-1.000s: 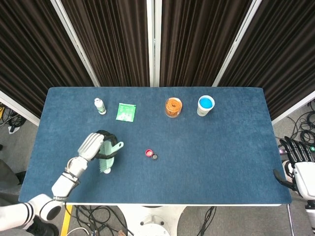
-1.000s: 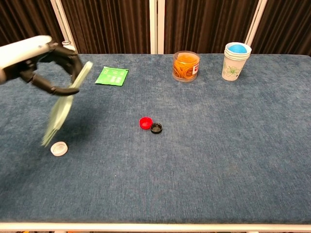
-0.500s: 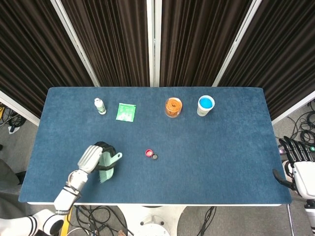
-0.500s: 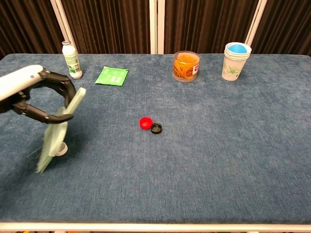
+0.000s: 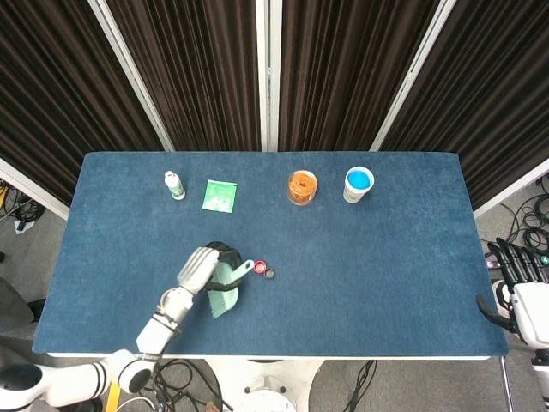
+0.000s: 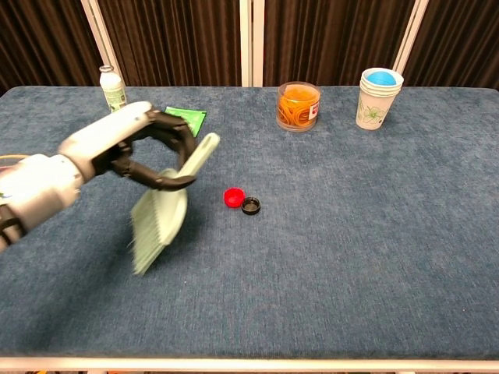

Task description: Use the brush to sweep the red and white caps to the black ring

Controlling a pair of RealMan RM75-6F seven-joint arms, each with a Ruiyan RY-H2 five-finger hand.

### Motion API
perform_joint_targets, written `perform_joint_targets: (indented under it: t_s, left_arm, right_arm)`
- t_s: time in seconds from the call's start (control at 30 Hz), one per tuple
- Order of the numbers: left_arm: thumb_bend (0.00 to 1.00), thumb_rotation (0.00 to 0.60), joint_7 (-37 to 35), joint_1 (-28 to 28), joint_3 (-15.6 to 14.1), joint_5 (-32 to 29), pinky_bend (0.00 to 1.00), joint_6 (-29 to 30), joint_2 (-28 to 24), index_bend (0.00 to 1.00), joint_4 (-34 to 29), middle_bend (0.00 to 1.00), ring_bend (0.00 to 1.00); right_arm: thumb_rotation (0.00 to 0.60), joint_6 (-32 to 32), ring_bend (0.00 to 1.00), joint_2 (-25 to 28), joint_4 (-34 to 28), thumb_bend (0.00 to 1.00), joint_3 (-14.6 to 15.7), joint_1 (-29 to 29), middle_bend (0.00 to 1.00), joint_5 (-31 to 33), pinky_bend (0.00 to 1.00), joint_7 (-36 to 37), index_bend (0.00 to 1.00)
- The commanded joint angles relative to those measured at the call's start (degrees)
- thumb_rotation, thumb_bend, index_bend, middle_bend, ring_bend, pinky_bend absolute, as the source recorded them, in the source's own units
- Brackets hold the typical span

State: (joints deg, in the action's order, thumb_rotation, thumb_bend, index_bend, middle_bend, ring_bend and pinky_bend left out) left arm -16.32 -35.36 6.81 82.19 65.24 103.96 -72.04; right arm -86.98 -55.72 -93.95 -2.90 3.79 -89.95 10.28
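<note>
Blue table (image 5: 386,283) before dark curtains. Left robot hand (image 6: 148,148), left of frame centre: fingers wrapped around the pale green brush (image 6: 160,218), bristles angled down toward the lower left. Red cap (image 6: 233,197) near frame centre, touching the black ring (image 6: 251,206) on its right. White cap: not visible in either view. Right robot hand (image 5: 519,283) at the right frame edge, off the table, holding nothing, fingers apart. Upper frame, left to right: small bottle (image 5: 174,184), green packet (image 5: 220,196), jar of orange bands (image 5: 302,186), paper cup (image 5: 358,184).
</note>
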Motion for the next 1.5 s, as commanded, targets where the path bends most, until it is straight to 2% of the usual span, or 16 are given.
perform_joint_targets:
  t_s: [0.03,0.37,0.67,0.77,0.87,1.1,1.27,1.5]
  left_arm:
    - [0.43,0.6,0.46,-1.65,1.61,-0.28,0.28,-1.2,1.87,0.53,1.31,0.59,0.39]
    - [0.43,0.6,2.12,-6.58,6.01,-2.22,0.28,-4.81,7.05,0.53,5.91,0.59,0.39]
    - [0.43,0.6,4.78,-10.24,9.39,-4.47,0.28,-6.94,9.53,0.53,8.48,0.59,0.39]
    - [0.43,0.6,5.38,-10.75,10.24,-4.37,0.28,-5.98,9.39,0.53,8.69,0.59,0.39]
    - [0.43,0.6,5.48,-9.65,9.84,-3.45,0.28,-3.53,7.89,0.53,6.67,0.59,0.39]
    - [0.43,0.6,6.77,-5.14,5.07,-1.36,0.28,0.79,4.54,0.53,2.24,0.59,0.39]
    - [0.43,0.6,6.44,-4.67,3.52,-2.36,0.29,-0.96,6.76,0.53,5.59,0.59,0.39]
    - [0.43,0.6,3.95,-6.64,5.11,-2.75,0.29,-2.3,11.97,0.53,12.21,0.59,0.39]
  right_arm:
    - [0.6,-0.05,0.0,0.15,-0.24,0.22,-0.02,-0.07,0.02,0.11,0.0,-0.29,0.0]
    - [0.6,-0.49,0.0,0.4,-0.61,0.22,0.03,-0.52,0.02,0.36,0.0,-0.39,0.0]
    - [0.6,-0.72,0.0,0.32,-0.36,0.22,0.08,-0.66,0.02,0.15,0.0,-0.06,0.0]
    - [0.6,-0.88,0.0,0.39,-0.37,0.22,0.08,-0.75,0.02,0.12,0.0,-0.01,0.0]
    - [0.6,-0.82,0.0,0.43,-0.3,0.22,0.05,-0.72,0.02,0.14,0.0,0.07,0.0]
    - [0.6,0.08,0.0,0.0,0.08,0.22,0.05,0.0,0.02,-0.3,0.0,0.25,0.0]
    - [0.6,-0.13,0.0,0.04,0.16,0.22,0.1,-0.16,0.02,-0.23,0.0,0.32,0.0]
    - [0.6,-0.02,0.0,0.37,-0.24,0.22,0.16,-0.29,0.02,0.09,0.0,0.03,0.0]
